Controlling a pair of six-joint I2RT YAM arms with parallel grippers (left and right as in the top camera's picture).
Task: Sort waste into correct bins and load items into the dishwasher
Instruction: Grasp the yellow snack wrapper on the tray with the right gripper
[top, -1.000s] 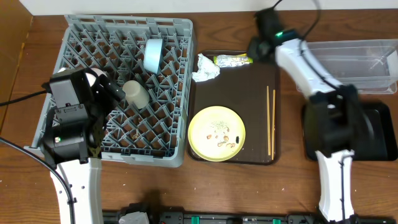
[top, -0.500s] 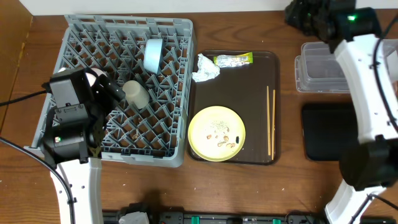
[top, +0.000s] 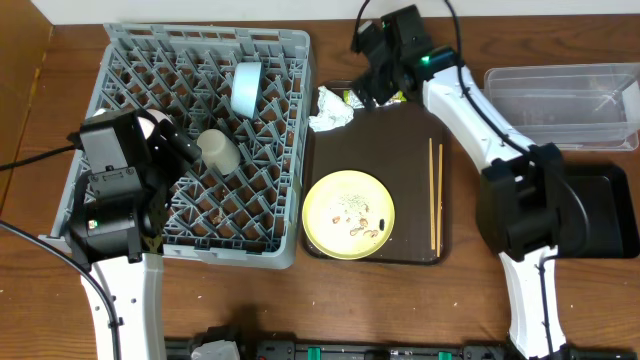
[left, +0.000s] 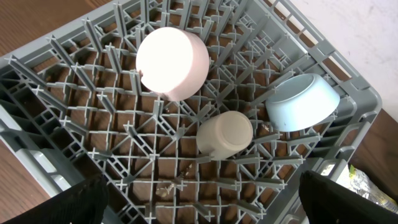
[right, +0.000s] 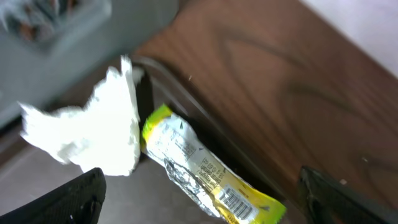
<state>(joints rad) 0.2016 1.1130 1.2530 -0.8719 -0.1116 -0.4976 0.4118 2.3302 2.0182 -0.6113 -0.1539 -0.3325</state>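
Counter (top: 400, 300): dish rack (top: 270, 60) on the left, tray (top: 400, 150) at centre just beside it. Plastic tub (top: 560, 105) at the back right, shallow bin (top: 600, 215) in front of it.

In the rack: small bowl (top: 246, 88) toward the back, cup (top: 218, 150) near the middle, larger bowl (left: 171, 62) left of the cup.

On the tray: napkin (top: 330, 110) at the back-left corner, wrapper (right: 205, 171) just right of it along the back rim, plate (top: 320, 200) front-left with crumbs (top: 355, 215) on it, chopsticks (top: 435, 195) lengthwise along the right side.
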